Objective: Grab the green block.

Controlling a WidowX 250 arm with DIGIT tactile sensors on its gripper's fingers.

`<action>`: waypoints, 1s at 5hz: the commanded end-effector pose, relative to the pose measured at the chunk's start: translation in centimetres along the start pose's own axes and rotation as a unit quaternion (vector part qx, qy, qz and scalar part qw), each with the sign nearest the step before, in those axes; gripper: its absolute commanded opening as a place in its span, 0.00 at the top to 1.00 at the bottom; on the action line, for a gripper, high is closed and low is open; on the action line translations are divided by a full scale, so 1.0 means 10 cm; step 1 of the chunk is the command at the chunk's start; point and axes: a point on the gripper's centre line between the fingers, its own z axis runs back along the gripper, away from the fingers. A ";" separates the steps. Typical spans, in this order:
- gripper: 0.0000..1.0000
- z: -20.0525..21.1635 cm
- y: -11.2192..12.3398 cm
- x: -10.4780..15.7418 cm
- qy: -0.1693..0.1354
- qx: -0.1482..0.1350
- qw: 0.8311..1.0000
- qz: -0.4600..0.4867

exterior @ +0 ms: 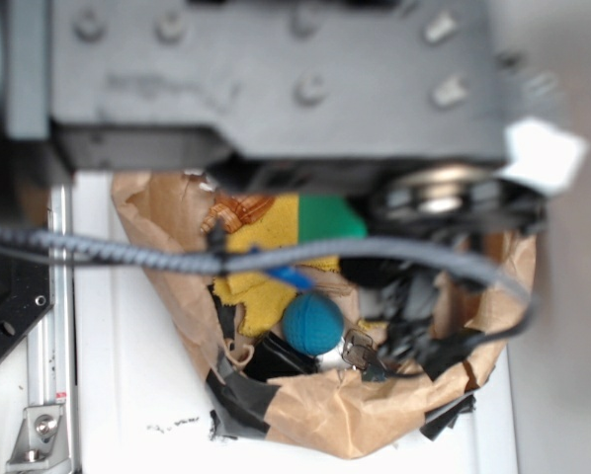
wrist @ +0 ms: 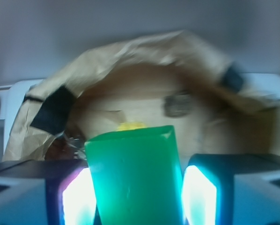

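Observation:
The green block [wrist: 133, 178] stands between my gripper's [wrist: 137, 199] two glowing pads [wrist: 77, 197], which press against its left and right sides in the wrist view, so the gripper is shut on it. In the exterior view only one corner of the green block [exterior: 330, 217] shows, over the yellow cloth [exterior: 261, 247]; the robot's grey body [exterior: 276, 79] hides part of it, and black gripper parts show just right of it.
A crumpled brown paper liner [exterior: 167, 257] with black tape patches holds the clutter. In it lie a teal-blue ball [exterior: 312, 323], a metal key bunch [exterior: 360, 355] and dark objects. A braided cable [exterior: 127, 255] crosses the scene. The white tabletop [exterior: 127, 395] lies left.

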 end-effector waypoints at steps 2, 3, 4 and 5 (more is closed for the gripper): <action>1.00 0.08 -0.05 -0.10 -0.011 -0.002 1.000 -0.010; 1.00 0.09 -0.03 -0.14 -0.015 -0.001 1.000 -0.008; 1.00 -0.01 0.00 -0.22 -0.007 0.003 1.000 -0.005; 1.00 -0.01 -0.03 -0.23 -0.009 0.009 1.000 -0.011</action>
